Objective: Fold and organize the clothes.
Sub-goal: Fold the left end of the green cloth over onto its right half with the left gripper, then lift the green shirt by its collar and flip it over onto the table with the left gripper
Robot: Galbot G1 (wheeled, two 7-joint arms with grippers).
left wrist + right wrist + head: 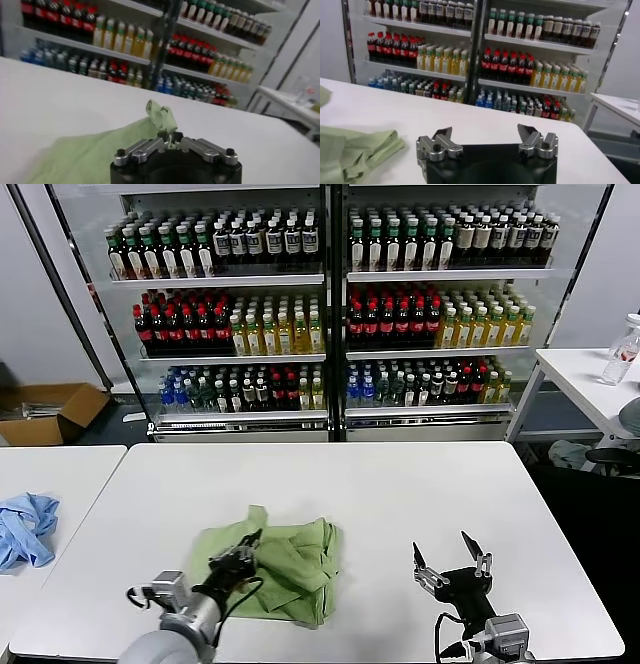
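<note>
A light green shirt (285,562) lies crumpled on the white table (400,484), left of centre near the front edge. My left gripper (247,549) is shut on a pinch of its fabric at the shirt's left part; in the left wrist view the gripper (170,137) holds a raised fold of the shirt (161,116). My right gripper (448,556) is open and empty above bare table to the right of the shirt. In the right wrist view the right gripper (485,136) is open, and the shirt (355,150) lies off to one side. No checkered print or buttons show.
A blue cloth (25,527) lies on a second white table (70,469) at the left. Drink coolers (330,304) full of bottles stand behind. A cardboard box (50,412) sits on the floor at left. Another table (590,384) with a bottle (622,352) is at far right.
</note>
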